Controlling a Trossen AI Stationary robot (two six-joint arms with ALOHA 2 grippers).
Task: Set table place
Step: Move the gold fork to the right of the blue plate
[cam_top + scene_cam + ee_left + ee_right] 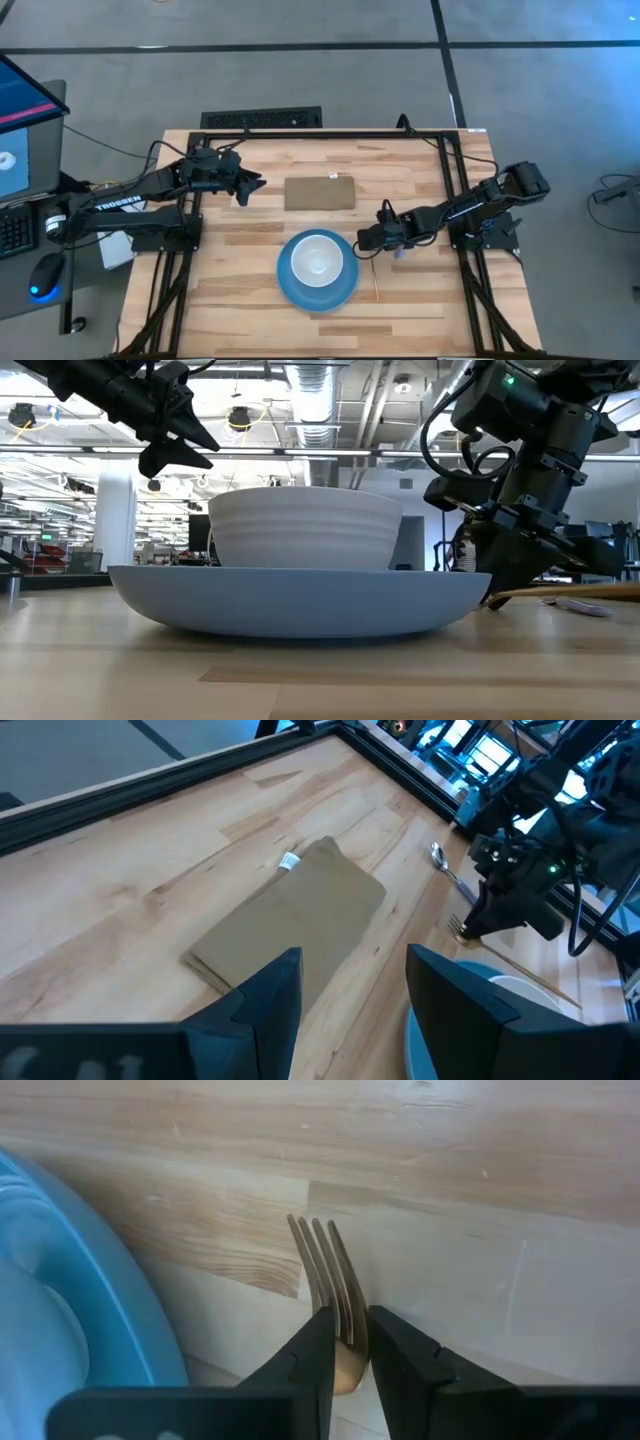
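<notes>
Right gripper point(348, 1342) working low at the right edge of the round blue plate point(317, 285), fingers pinching the thin gold fork point(330, 1275) near the base of its tines. Tines pointing out over the pale butcher-block desk point(230, 260), close above the wood or touching it; cannot tell which. Small white bowl point(318, 260) sitting centred on the plate. Fork handle trailing toward the front of the desk, just right of the plate rim. Silver spoon with lilac handle point(447, 870) lying on the desk beyond the right gripper, apart from the plate.

Left gripper point(345, 985) hovering to the left of the flat brown rectangular mat point(320, 192), fingers spread, carrying nothing.

Risks, judging from here:
- Grip sitting far forward on a thin, smooth fork, so likely pivoting or slipping between the fingers when lifting.
- Fingers working just beside the plate rim; any sideways correction possibly nudging plate and bowl out of place.
- Pressing down risking tines catching on the wood and twisting the fork askew.
- Releasing early leaving the fork crooked against the plate.
</notes>
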